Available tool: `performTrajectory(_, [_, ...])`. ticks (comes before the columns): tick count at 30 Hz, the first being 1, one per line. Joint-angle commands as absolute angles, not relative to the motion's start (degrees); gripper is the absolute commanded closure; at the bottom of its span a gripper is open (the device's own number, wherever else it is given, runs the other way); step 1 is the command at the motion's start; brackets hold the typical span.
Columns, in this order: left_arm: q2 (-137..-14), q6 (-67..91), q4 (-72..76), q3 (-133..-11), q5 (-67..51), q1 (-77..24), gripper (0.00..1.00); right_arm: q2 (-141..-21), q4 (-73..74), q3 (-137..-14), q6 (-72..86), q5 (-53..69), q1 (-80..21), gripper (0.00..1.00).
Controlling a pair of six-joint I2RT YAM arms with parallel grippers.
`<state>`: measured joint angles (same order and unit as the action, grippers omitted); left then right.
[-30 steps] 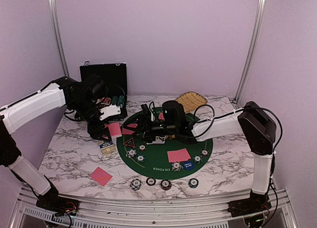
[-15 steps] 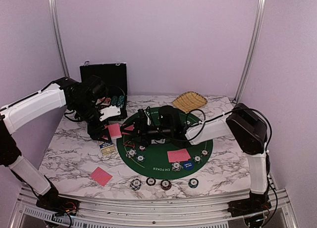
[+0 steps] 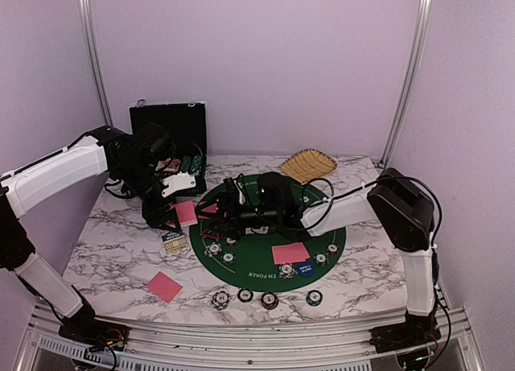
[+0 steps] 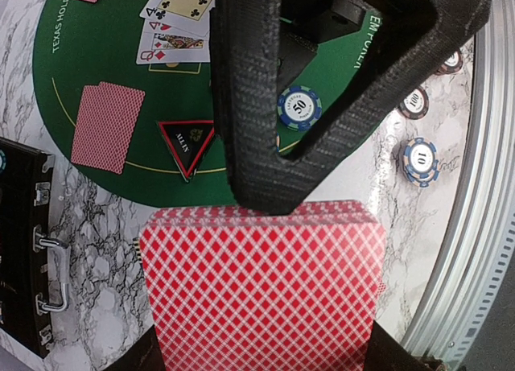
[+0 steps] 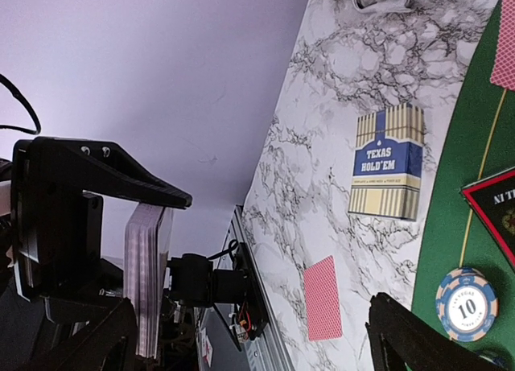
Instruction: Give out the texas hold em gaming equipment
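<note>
Clamping deck [image 4: 261, 290], left claw [image 4: 265, 214]; face-up cards [image 4: 179, 29] wrist-only

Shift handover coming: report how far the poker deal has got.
Done: face-up cards, face-down cards and chips lie on the green mat. In hand: the left gripper clamps the deck; the right gripper is open near it. Left: probably more cards to deal, since the deck looks thick.

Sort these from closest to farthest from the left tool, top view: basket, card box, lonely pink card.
1. Card box, just in front of the left tool.
2. Lonely pink card, front left.
3. Basket, far back right.
</note>
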<state>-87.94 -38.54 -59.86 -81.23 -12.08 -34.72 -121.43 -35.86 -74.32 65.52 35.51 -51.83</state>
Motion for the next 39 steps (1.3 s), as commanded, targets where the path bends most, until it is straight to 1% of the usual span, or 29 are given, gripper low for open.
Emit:
performTrajectory(1, [-87.5,-38.4,-59.6,-81.1,-13.1,-34.6,1.0,-116.4,-35.5,-72.7,63.7,35.6,-51.3,0.03])
performTrajectory(8, [-87.6,-38.2,-59.6,-81.4,-13.3,-34.6,1.0,-115.4,-37.4,-72.4,64.2,35.7,-51.6,0.03])
performTrajectory(23, [-88.0,-37.9,-59.6,-81.9,-13.9,-34.7,1.0,-124.7,-40.7,-81.4,67.9,38.2,-54.5,0.03])
performTrajectory(31, [-88.3,-38.1,-59.6,-82.2,-14.5,-34.8,1.0,-129.5,-40.5,-87.1,69.7,39.3,-55.3,0.07])
performTrajectory(39, [-87.9,-38.2,-59.6,-81.9,-14.2,-34.8,1.0,-133.4,-37.1,-92.0,70.3,40.2,-55.0,0.15])
